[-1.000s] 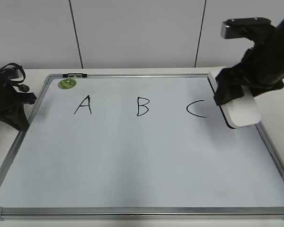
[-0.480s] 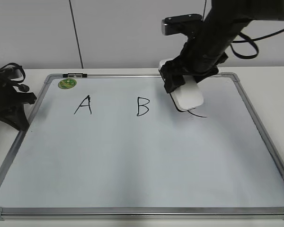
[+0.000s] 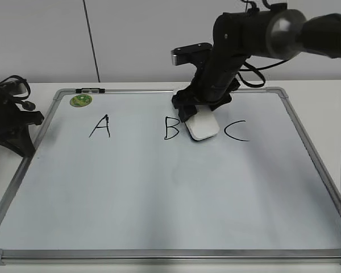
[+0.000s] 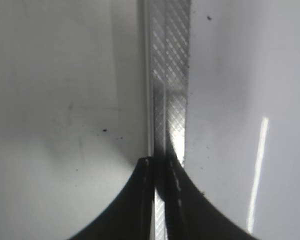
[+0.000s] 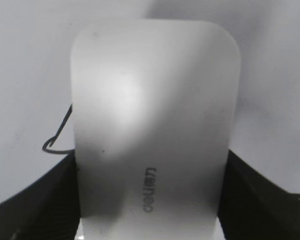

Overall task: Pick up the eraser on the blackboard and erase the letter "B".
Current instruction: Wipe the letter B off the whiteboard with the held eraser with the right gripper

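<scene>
A pale panelled wall (dark seams) rises behind a white table.

Even, bright light; wrist views soft-focused, a glare streak on the blackboard.

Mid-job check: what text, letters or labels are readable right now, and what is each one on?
"A": black marker on the blackboard, left.
"B": marker, middle, beside the eraser held in the right gripper.
"C": marker, right.
"deli": small grey print on the eraser's top, blurred, my best reading.
Green magnet: print too small to read.
</scene>
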### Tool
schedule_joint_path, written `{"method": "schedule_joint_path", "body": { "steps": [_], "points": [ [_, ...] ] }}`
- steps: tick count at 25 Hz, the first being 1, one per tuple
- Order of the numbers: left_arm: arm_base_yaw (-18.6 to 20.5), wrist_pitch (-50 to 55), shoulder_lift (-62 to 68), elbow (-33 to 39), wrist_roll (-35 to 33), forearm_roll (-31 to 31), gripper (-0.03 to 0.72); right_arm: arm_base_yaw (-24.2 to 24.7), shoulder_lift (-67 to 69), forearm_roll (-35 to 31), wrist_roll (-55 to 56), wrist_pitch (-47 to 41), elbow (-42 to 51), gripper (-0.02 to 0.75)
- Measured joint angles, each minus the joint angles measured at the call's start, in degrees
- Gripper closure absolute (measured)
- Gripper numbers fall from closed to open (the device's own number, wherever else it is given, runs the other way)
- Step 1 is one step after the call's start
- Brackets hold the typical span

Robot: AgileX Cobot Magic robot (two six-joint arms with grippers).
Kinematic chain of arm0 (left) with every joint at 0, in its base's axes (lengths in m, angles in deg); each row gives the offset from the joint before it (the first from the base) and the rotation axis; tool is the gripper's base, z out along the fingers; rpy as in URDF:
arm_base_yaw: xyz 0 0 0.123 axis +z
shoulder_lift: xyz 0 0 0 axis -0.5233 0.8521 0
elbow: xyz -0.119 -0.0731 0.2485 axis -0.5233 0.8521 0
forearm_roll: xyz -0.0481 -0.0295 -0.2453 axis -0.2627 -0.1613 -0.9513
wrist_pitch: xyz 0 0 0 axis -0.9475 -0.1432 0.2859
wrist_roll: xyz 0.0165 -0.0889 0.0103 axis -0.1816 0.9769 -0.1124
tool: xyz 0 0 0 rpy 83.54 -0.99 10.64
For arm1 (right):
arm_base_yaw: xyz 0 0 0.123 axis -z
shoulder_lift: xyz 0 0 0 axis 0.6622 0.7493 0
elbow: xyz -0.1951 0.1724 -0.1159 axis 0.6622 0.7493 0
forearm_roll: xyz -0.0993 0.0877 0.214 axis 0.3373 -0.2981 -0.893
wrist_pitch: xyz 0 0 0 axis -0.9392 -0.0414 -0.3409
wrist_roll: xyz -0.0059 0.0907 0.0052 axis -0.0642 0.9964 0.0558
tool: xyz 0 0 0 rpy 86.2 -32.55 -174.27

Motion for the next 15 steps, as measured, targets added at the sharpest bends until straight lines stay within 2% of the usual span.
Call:
{"method": "schedule_joint_path", "body": {
  "steps": [6, 15],
  "points": [
    [0.0, 0.0, 0.0, 0.0, 0.0, 0.0, 0.664, 0.0, 5.3, 0.0, 0.0, 0.0, -5.9, 0.199],
    [0.0, 0.0, 0.0, 0.0, 0.0, -0.1, 0.663, 0.0, 7.8, 0.4, 0.0, 3.8, -6.4, 0.201]
  ]
}}
